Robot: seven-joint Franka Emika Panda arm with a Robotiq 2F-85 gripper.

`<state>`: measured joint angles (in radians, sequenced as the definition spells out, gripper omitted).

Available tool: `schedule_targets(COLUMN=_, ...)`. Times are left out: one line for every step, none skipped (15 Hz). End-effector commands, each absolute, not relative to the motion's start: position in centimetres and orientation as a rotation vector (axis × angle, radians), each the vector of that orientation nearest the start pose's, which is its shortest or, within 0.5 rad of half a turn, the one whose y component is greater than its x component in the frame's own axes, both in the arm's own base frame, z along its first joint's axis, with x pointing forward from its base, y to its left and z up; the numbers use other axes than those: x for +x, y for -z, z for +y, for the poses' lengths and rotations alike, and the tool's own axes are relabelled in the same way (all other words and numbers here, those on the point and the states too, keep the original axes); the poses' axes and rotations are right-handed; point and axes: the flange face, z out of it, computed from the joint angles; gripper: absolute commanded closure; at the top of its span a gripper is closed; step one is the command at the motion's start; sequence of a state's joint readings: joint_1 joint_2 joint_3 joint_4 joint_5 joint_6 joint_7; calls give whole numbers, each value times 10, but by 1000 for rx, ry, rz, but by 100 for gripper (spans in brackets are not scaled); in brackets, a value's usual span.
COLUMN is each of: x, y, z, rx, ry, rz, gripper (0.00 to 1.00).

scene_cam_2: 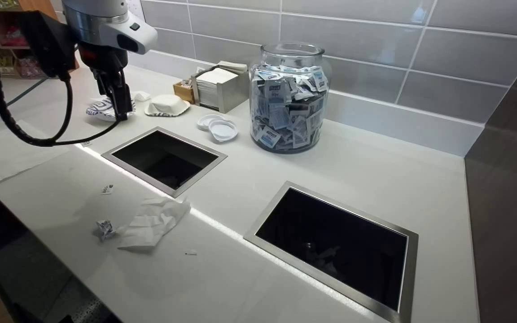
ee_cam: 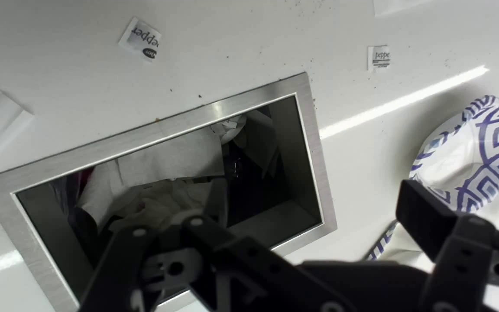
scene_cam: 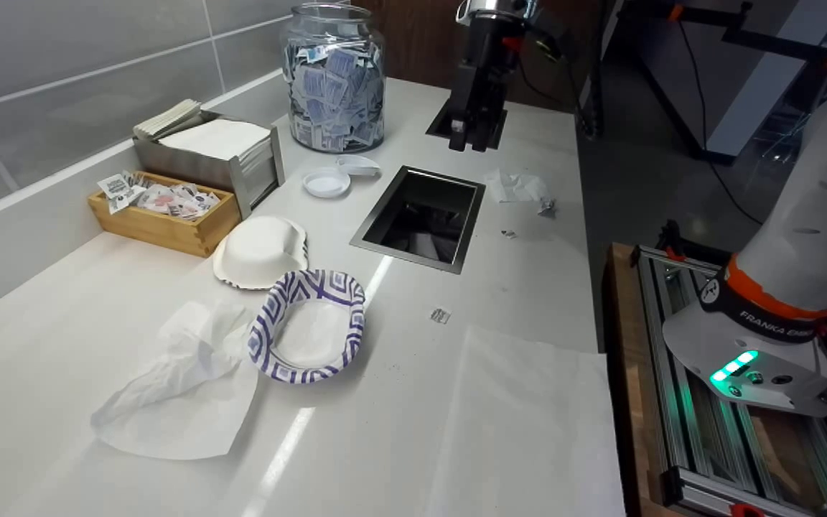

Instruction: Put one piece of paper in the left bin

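Gripper (ee_cam: 316, 201), jaws apart, over the counter (ee_cam: 223, 39) — bin (ee_cam: 314, 151) below, white paper (ee_cam: 176, 155) inside.

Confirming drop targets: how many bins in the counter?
2, in an exterior view: the farther bin, toward the upturned bowl; the nearer bin, toward the dark panel. More could lie out of frame.

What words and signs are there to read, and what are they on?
"FRANKA EMI", end unclear: black band on the robot base.
"epper", upside down: wrist view's left packet.
"peppe": wrist view's right packet.
Too small or blurred: that band's round logo, jar packets, wooden-box packets, tiny scrap, those two packets' finer print.
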<state>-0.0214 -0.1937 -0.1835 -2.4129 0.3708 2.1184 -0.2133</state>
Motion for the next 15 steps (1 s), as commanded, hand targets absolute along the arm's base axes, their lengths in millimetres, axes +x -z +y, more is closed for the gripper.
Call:
schedule_targets(x=450, y=-376, z=-60, rx=-2804, ry=-45, rz=526, gripper=0)
schedule_targets(x=450, y=-375, z=-55, rx=-2802, ry=-44, rz=588, gripper=0)
schedule_targets(x=449, y=-374, z=-49, rx=-2800, ry=-52, rz=644, gripper=0)
schedule_targets(x=447, y=-370, z=-43, rx=-2806, ry=-74, rz=724, gripper=0)
schedule_targets(x=446, y=-368, z=-38, rx=-2810, ry=-90, rz=795, gripper=0)
schedule_targets(x=444, y=-361, z=-35, rx=-2808, ry=-109, rz=868, gripper=0)
schedule_targets(x=442, y=-353, z=-31, rx=-2803, ry=-161, rz=939, gripper=0)
schedule_targets(x=438, y=-346, z=-28, rx=-2793, ry=-209, rz=990, gripper=0)
schedule_targets(x=434, y=-339, z=-27, rx=-2787, ry=-235, rz=1055, gripper=0)
schedule_targets(x=429, y=-334, z=-26, rx=-2783, ry=-251, rz=1089, gripper=0)
schedule_targets(x=425, y=-329, z=-26, rx=-2787, ry=-267, rz=1120, gripper=0)
schedule_targets(x=421, y=-323, z=-26, rx=-2802, ry=-262, rz=1109, gripper=0)
schedule_targets(x=417, y=-318, z=-26, rx=-2802, ry=-279, rz=1092, gripper=0)
schedule_targets(x=411, y=-312, z=-28, rx=-2818, ry=-287, rz=1096, gripper=0)
schedule_targets(x=406, y=-307, z=-30, rx=-2831, ry=-292, rz=1086, gripper=0)
